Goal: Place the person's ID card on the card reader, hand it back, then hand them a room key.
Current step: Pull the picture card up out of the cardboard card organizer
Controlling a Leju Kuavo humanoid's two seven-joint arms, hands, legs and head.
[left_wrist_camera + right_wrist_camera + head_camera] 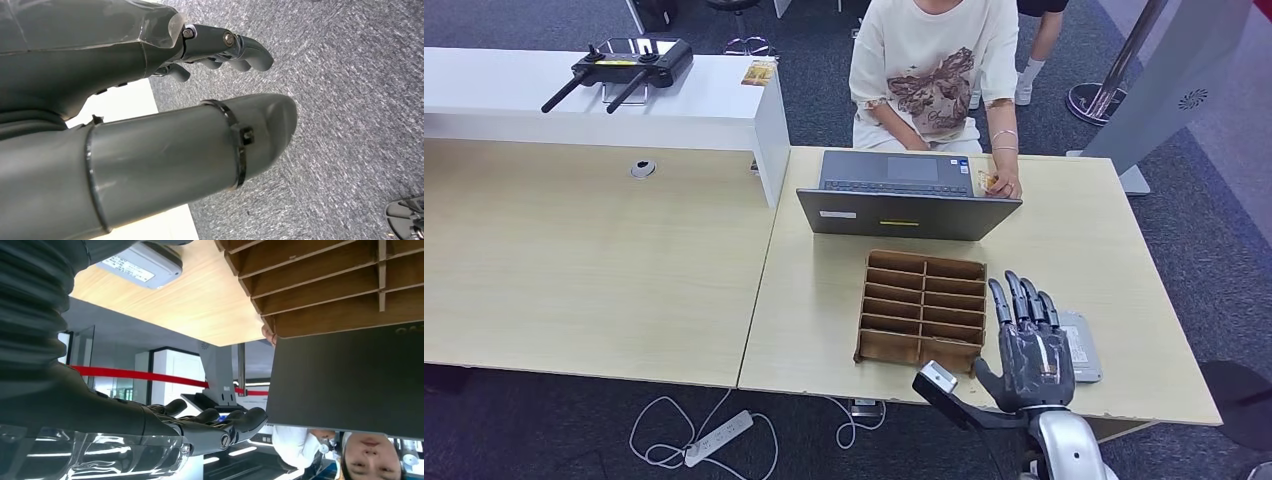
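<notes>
Desk (pixel 674 280), right hand (pixel 1029 345) empty above

Before me stand two pale wood-grain desks (pixel 584 260) pushed edge to edge. At my ten o'clock, a raised white counter (pixel 674 105). Grey-blue mottled carpet (pixel 1184 230) covers the floor; a white power strip (pixel 717 437) with looped cables lies beneath the desks.
</notes>
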